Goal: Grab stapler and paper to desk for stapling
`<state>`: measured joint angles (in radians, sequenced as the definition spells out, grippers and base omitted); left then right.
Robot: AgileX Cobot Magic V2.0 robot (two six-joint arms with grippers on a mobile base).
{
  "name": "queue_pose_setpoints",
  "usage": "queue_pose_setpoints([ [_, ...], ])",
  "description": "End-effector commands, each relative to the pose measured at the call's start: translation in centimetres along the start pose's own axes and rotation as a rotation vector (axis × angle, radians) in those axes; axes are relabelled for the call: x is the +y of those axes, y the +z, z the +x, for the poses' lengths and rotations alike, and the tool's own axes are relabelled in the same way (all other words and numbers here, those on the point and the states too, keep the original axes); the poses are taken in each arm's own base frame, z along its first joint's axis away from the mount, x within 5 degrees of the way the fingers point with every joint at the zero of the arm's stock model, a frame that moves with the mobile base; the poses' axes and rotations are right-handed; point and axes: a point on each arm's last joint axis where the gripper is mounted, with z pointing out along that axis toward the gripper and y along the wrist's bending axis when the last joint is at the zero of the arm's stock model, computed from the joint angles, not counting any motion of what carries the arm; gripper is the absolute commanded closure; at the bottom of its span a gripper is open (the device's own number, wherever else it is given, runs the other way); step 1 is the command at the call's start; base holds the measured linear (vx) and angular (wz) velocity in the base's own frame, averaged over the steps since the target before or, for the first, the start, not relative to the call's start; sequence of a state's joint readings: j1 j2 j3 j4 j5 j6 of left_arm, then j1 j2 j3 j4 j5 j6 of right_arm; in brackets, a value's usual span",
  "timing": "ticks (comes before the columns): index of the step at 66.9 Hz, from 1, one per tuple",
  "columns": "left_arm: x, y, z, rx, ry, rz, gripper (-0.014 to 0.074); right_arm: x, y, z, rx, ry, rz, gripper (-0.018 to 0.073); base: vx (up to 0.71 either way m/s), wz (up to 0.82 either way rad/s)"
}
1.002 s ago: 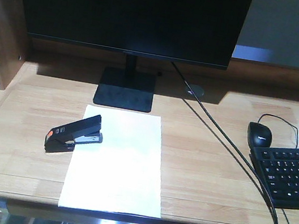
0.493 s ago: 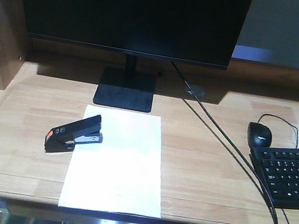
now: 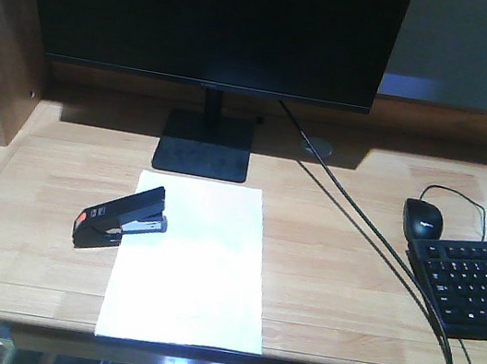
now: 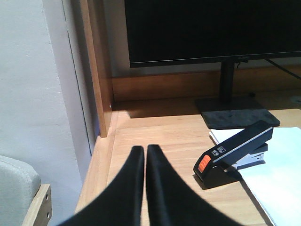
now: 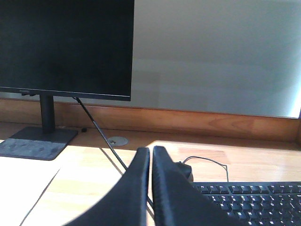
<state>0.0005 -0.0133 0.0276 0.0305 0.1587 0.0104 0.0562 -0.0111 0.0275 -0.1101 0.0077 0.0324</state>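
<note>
Nothing has moved since the earlier frame. Black stapler [image 3: 122, 216] rests on the left edge of the white paper [image 3: 191, 263], on the wooden counter [image 3: 339, 282] before the monitor [image 3: 210, 18]. Left hand [image 4: 145, 151] and right hand [image 5: 151, 152] are both closed and empty, fingers pressed together.

Left wrist view. The left end effector [image 4: 145, 153] rises from the bottom centre of the frame, its two dark fingers [image 4: 134, 183] pressed together with only a thin seam between them, holding nothing. Right of centre, the stapler [image 4: 233, 153] lies on the light-wood surface [image 4: 160, 136], orange-red patch toward lower left, its front over the edge of the paper [image 4: 277, 174] at lower right. The monitor [image 4: 211, 28] fills the upper right.
</note>
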Motion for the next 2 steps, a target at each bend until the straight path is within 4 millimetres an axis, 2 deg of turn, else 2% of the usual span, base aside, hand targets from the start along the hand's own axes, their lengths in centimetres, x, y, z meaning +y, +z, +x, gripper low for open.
queue_pose_setpoints([
  [1, -0.02, 0.04, 0.07, -0.071, -0.012, 0.000, 0.0603, -0.01, -0.14, -0.68, -0.090, -0.011, 0.005, 0.0568, 0.00, 0.00],
  [2, -0.02, 0.04, 0.07, -0.071, -0.012, 0.000, 0.0603, -0.01, -0.14, -0.68, -0.090, -0.011, 0.005, 0.0568, 0.00, 0.00],
])
